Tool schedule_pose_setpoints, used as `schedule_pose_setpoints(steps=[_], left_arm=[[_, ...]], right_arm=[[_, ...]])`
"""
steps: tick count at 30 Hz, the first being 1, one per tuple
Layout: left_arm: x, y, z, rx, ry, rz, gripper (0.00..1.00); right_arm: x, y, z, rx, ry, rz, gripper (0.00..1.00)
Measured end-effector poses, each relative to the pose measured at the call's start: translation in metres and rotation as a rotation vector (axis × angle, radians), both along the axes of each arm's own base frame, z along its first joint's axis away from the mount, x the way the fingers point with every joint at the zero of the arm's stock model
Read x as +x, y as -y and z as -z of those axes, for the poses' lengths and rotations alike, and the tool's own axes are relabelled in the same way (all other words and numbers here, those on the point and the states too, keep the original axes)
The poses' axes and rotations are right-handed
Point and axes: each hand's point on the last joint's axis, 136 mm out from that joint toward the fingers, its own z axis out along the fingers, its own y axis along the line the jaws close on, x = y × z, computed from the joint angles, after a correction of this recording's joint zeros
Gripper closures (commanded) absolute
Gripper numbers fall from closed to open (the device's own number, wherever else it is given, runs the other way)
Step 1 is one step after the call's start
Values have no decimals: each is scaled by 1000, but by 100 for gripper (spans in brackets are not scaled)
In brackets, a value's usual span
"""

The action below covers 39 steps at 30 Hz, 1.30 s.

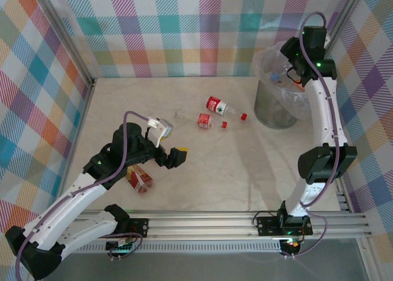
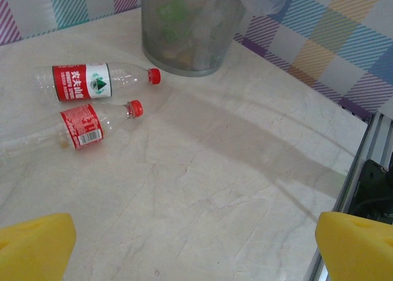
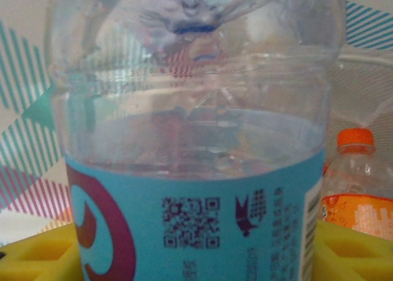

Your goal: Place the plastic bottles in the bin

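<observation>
Lying in bin [image 1: 273,109], orange-capped bottle [image 3: 353,170]

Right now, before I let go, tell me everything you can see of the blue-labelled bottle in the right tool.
The blue-labelled bottle is thin clear plastic, its upper body dented and creased. A light blue label wraps it, printed with a square code, a dark red curve and a barcode edge. It sits between the yellow pads of the right tool, which press its sides, over the bin. An orange-capped bottle lies behind it; I cannot tell whether they touch.
</observation>
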Motion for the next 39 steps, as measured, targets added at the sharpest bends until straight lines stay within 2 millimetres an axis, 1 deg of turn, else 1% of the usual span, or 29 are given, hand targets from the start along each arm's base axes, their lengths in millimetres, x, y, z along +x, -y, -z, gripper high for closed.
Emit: schedule_pose_setpoints(steps=[4, 8, 14, 17, 19, 21, 22, 24, 30, 34, 39], left_arm=[[3, 1, 5, 0, -27, -10, 0], [4, 3, 9, 5, -43, -13, 0], [5, 2, 10, -3, -63, -27, 0], [6, 2, 11, -3, -74, -34, 0], [8, 4, 11, -4, -84, -37, 0], [8, 4, 12, -1, -94, -39, 0], [8, 4, 13, 1, -98, -39, 0], [8, 3, 14, 6, -107, -41, 0], [8, 3, 13, 5, -107, -41, 0], [8, 3, 14, 7, -106, -44, 0], [8, 3, 14, 9, -105, -44, 0]], right_arm=[[7, 17, 5, 38, 1, 49, 34], [16, 25, 15, 66, -14, 75, 34], [29, 30, 51, 105, -90, 84, 32], [35, 29, 68, 132, -131, 81, 30], [38, 28, 79, 154, -158, 78, 26], [39, 29, 85, 174, -177, 77, 16], [40, 30, 87, 182, -183, 78, 13], [40, 29, 89, 200, -191, 72, 12], [39, 27, 85, 223, -189, 57, 5], [36, 26, 87, 225, -206, 46, 5], [30, 27, 82, 194, -215, 13, 6]])
